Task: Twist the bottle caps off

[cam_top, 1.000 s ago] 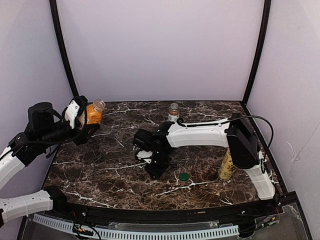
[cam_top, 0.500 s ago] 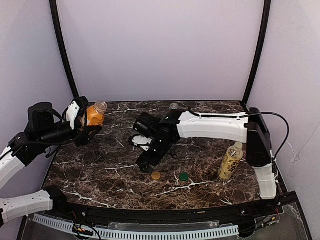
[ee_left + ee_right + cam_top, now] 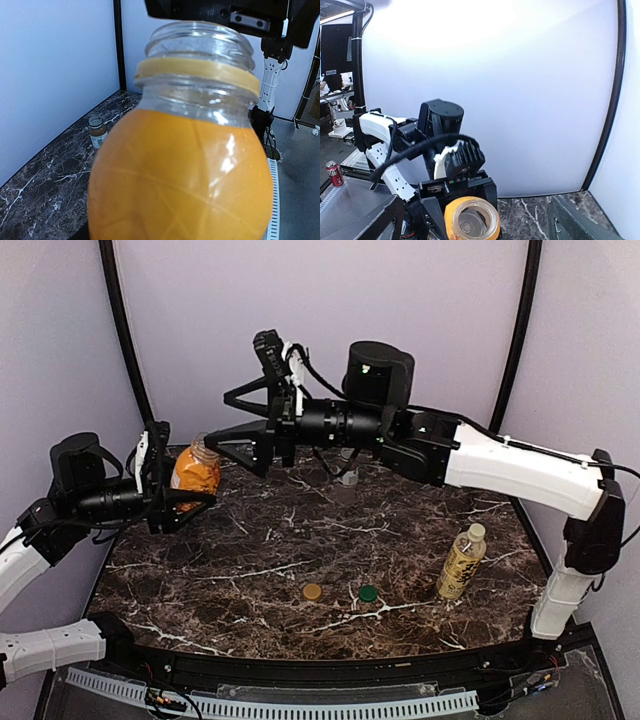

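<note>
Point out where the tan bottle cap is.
Top view: the tan bottle cap lies on the marble table near its front edge, centre, just left of the green cap.

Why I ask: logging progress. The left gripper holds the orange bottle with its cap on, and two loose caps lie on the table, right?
No: the left wrist view shows the orange bottle in the left gripper with its cap off. Two loose caps do lie on the table.

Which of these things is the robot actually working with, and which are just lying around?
Part of the job:
orange bottle, already open
yellow-labelled bottle
brownish bottle
yellowish cap and green cap, both loose

Just lying about:
red can, off in the background of the right wrist view
</note>
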Robot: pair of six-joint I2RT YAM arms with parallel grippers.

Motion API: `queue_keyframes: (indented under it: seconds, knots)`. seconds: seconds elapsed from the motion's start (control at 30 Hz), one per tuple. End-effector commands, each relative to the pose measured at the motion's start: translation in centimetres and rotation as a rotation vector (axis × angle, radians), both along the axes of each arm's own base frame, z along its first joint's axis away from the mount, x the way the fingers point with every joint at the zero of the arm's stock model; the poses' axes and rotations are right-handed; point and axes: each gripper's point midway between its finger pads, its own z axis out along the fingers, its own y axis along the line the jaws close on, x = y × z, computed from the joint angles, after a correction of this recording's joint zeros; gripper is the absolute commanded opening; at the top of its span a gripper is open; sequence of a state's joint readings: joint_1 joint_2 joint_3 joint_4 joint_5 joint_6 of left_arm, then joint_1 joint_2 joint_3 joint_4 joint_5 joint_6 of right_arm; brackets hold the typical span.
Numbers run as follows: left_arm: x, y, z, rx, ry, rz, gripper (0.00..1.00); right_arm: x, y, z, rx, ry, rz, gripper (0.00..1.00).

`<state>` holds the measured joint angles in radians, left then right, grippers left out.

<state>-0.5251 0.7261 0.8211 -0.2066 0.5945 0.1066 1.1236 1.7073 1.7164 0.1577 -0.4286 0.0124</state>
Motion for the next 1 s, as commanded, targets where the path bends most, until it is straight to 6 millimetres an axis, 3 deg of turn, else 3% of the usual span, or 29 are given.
queue_keyframes:
  seconds: [0.0, 0.13, 0.33, 0.43, 0.53, 0.63, 0.7, 0.77, 0.8, 0.87, 0.9, 0.97]
  knots:
    - [-0.8, -0.3, 2.2, -0.048, -0.026, -0.05, 0.21, -0.6, 2.5, -1.4, -0.014, 0.036, 0.126, 0.96]
    - [-0.7, -0.4, 2.1, -0.048, -0.025, -0.052, 0.21, -0.5, 3.3, -1.8, -0.011, 0.053, 0.142, 0.87]
    - [-0.5, -0.6, 2.0, -0.046, -0.028, -0.055, 0.21, -0.5, 4.6, -4.0, -0.048, 0.106, 0.191, 0.59]
    - [-0.5, -0.5, 2.0, -0.044, -0.028, -0.054, 0.21, -0.5, 4.9, -4.4, -0.058, 0.122, 0.209, 0.55]
    - [-0.5, -0.5, 2.0, -0.043, -0.031, -0.052, 0.21, -0.5, 5.0, -4.6, -0.063, 0.124, 0.209, 0.41]
    - [-0.5, -0.5, 2.1, -0.043, -0.035, -0.052, 0.21, -0.3, 4.9, -4.8, -0.072, 0.121, 0.199, 0.39]
    - [-0.5, -0.5, 1.9, -0.04, -0.03, -0.051, 0.21, -0.1, 4.8, -4.9, -0.075, 0.119, 0.187, 0.26]
    - [-0.4, -0.5, 1.7, -0.039, -0.028, -0.05, 0.21, -0.1, 4.6, -4.8, -0.074, 0.115, 0.18, 0.05]
    - [-0.5, -0.5, 1.5, -0.037, -0.026, -0.049, 0.21, -0.1, 4.5, -4.7, -0.076, 0.115, 0.173, 0.0]
    - [-0.4, -0.4, 1.2, -0.032, -0.022, -0.04, 0.43, 0.1, 4.2, -4.6, -0.086, 0.105, 0.149, 0.0]
    - [-0.2, -0.3, 1.1, -0.028, -0.021, -0.027, 0.78, 0.3, 3.9, -4.5, -0.093, 0.098, 0.127, 0.0]
    - [0.1, 0.0, 0.6, -0.015, -0.022, 0.0, 0.96, 1.3, 3.1, -4.7, -0.123, 0.088, 0.057, 0.0]
